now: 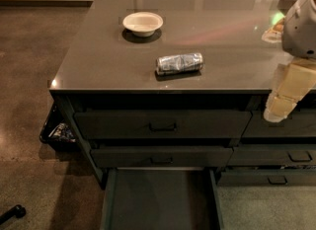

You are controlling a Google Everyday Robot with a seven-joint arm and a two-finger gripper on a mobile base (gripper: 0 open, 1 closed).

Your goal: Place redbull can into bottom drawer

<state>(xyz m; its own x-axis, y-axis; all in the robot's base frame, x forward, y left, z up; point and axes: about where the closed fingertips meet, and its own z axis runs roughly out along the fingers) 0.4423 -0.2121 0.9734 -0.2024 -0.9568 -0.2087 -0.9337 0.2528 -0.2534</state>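
Shiny redbull can (179, 63) looks light and slippery, so grab its middle; the gripper (277, 108) hangs empty by the table's (98, 61) right edge, open or not I cannot tell.

The arm (302, 24) enters at the right edge of the frame, its rounded grey-white housing in the upper right. Below it, the cream-coloured gripper (282, 100) hangs tilted at mid-right, pointing down and slightly left.

A shiny metal redbull can (179, 63) lies on a smooth, glossy grey countertop (108, 61) that mirrors the light. The white bowl (142, 22) looks smooth and glazed. The bottom drawer (160, 199) has a matt dark floor. The gripper (276, 113), in matt cream plastic, hangs at the counter's right front edge.
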